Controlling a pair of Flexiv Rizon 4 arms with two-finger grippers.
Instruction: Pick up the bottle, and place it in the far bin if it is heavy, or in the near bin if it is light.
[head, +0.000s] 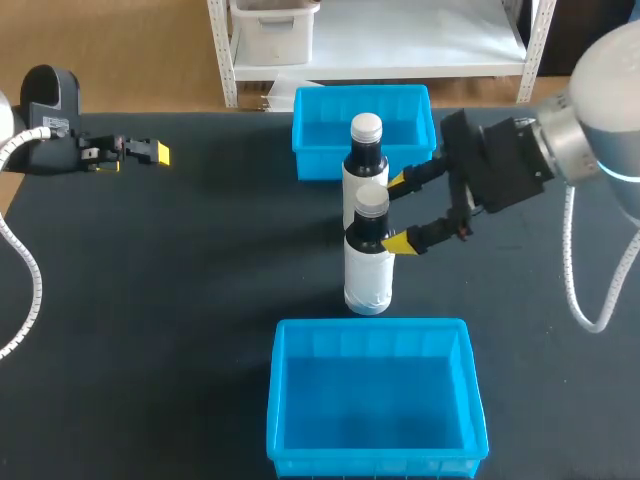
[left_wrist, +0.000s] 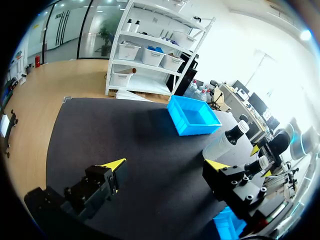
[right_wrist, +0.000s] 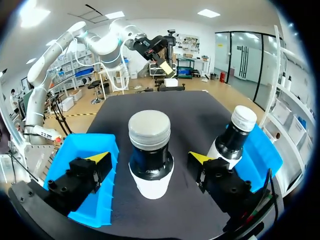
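My left gripper (head: 158, 153) hangs over the dark table (head: 200, 290), yellow tips spread, holding nothing. In the middle stand two round bottles, white with black necks and ridged gray caps. The back bottle (head: 364, 165) is by the far bin (head: 315, 135). The front bottle (head: 368, 272) is upright before the near bin (head: 287, 400). Both bins are blue plastic boxes. The front bottle is between my right gripper's (head: 398, 213) spread fingers, untouched.

My table (head: 170, 300) has a black top, and four things stand on it in a line down its middle. Farthest is the far bin (head: 312, 150), blue and open upward. Just nearer stands the far bottle (head: 362, 165), upright, then the near bottle (head: 368, 272), also upright, a little apart from it. Nearest is the near bin (head: 288, 410), blue too.
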